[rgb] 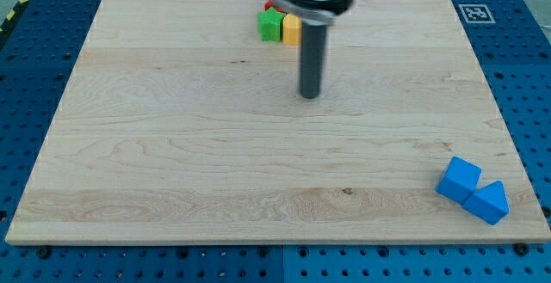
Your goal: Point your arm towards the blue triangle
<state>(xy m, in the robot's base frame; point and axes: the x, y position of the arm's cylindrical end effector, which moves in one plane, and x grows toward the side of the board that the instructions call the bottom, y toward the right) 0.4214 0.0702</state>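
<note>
The blue triangle [491, 203] lies near the board's bottom right corner, touching a blue cube [459, 179] on its upper left. My tip [310, 95] rests on the bare board in the upper middle, far to the upper left of both blue blocks. A green block [271, 25], a yellow block [292, 28] and a red block [269, 5] cluster at the view's top, just above and left of my tip; the arm partly hides the red and yellow ones.
The wooden board [172, 145] sits on a blue perforated table [525, 76]. A black and white marker tag [474, 13] is at the board's top right corner.
</note>
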